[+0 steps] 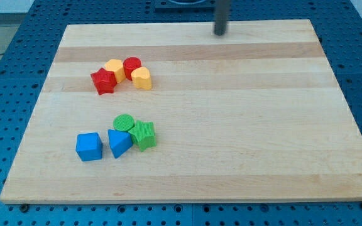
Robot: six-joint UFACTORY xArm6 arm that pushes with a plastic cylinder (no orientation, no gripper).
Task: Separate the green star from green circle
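Note:
The green star (pixel 144 134) lies at the lower left of the wooden board (pixel 244 125), touching the green circle (pixel 124 122) just up and left of it. My tip (pixel 220 33) is at the view's top, near the board's far edge, far up and right of both green blocks and touching nothing.
A blue triangle (pixel 119 143) touches the green star's left side, with a blue cube (pixel 89 146) further left. Higher up sits a cluster: a red star (pixel 104 81), a yellow hexagon (pixel 114 68), a red cylinder (pixel 132 66) and a yellow heart-like block (pixel 141 78).

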